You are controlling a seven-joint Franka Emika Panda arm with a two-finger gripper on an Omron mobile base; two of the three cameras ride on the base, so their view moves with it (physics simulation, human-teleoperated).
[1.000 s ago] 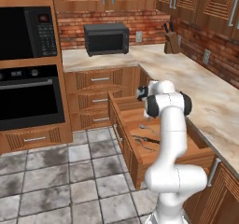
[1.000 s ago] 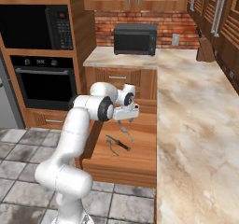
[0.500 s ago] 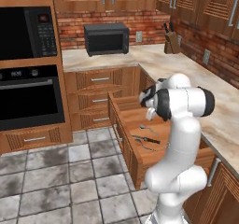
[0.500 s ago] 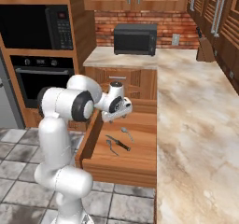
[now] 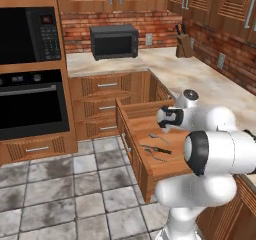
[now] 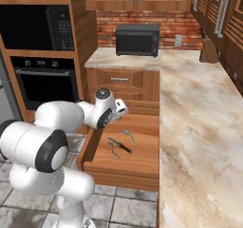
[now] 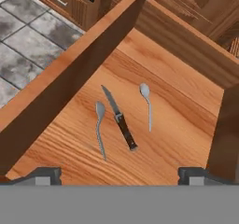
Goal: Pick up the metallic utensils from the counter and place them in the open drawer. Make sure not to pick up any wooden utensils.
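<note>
Metallic utensils now lie inside the open drawer [image 7: 186, 97]: a knife [image 7: 119, 118] with a black handle and grey blade, a spoon [image 7: 147, 104] on one side of it, and a second thin grey piece [image 7: 100, 129] on the other. All three rest flat on the drawer floor, near each other but apart.

Change since the earlier pictures: the arm has swung round and folded up, and the hand has stayed at about the same height above the drawer floor. Judged from this, the arm is only repositioning above the drawer.

The gripper [image 7: 119, 175] hovers above the drawer. Its fingertips [image 7: 44, 175] stand wide apart at the bottom corners of the hand view, with nothing between them.

The hand view shows each utensil separately, and the inner wall of the drawer. The right base view shows the marbled counter [image 6: 199, 127] beside the drawer; no cutlery can be made out on the stretch in sight, though the utensils are small at this range. The left base view shows the drawer's carved front [image 5: 135, 159].
</note>
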